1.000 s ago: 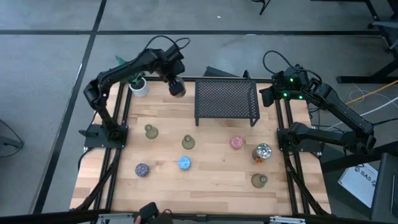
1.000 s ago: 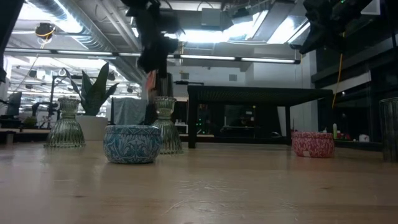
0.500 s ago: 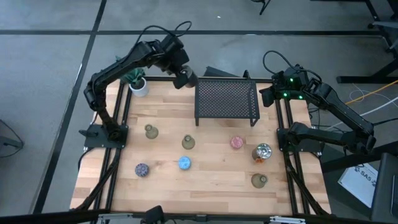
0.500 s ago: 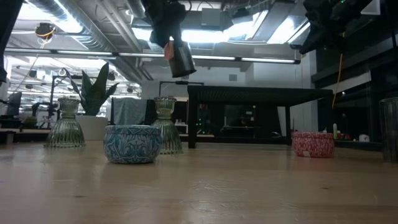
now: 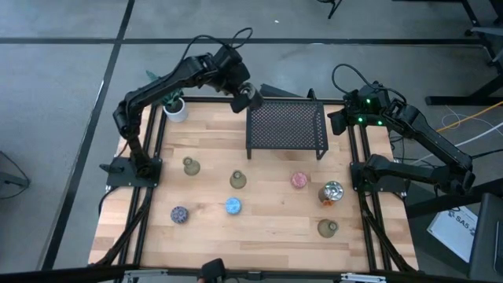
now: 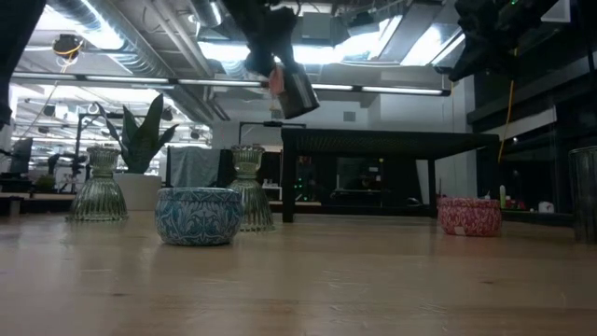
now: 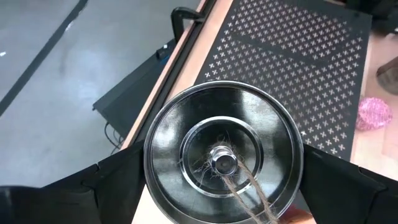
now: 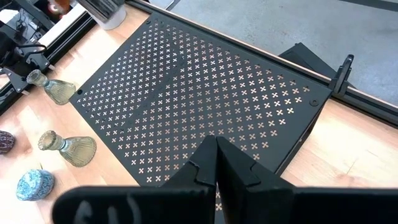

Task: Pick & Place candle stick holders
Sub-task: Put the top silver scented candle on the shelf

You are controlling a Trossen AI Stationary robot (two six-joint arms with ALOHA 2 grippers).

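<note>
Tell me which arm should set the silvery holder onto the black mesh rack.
Left. The left gripper already carries the silvery holder, raised beside the black mesh rack at its far-left corner. The right gripper is shut and empty over the rack.

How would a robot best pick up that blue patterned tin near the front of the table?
Probably from straight above, fingers closing across the round side wall of the blue tin. It sits low, squat and upright with open wood around it, so its sides are easy to reach from overhead.
</note>
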